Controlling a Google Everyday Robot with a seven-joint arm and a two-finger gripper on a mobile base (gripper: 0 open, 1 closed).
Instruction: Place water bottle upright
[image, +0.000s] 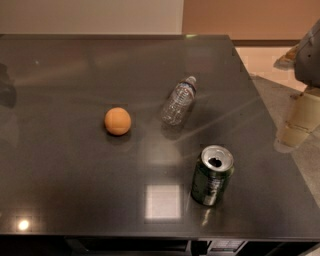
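The water bottle (178, 101) is a small clear ribbed bottle with a white cap and a thin dark band near the neck. It lies on its side on the dark table (75, 165), right of centre, with its cap pointing to the far right. My gripper (296, 125) hangs at the right edge of the view, off the table's right side. It is well to the right of the bottle and touches nothing. The grey arm (310, 55) shows above it.
An orange (118, 121) sits left of the bottle. An opened green drink can (212, 175) stands upright in front of the bottle, near the table's front edge. The table's right edge runs between the bottle and the gripper. Light floor lies beyond it.
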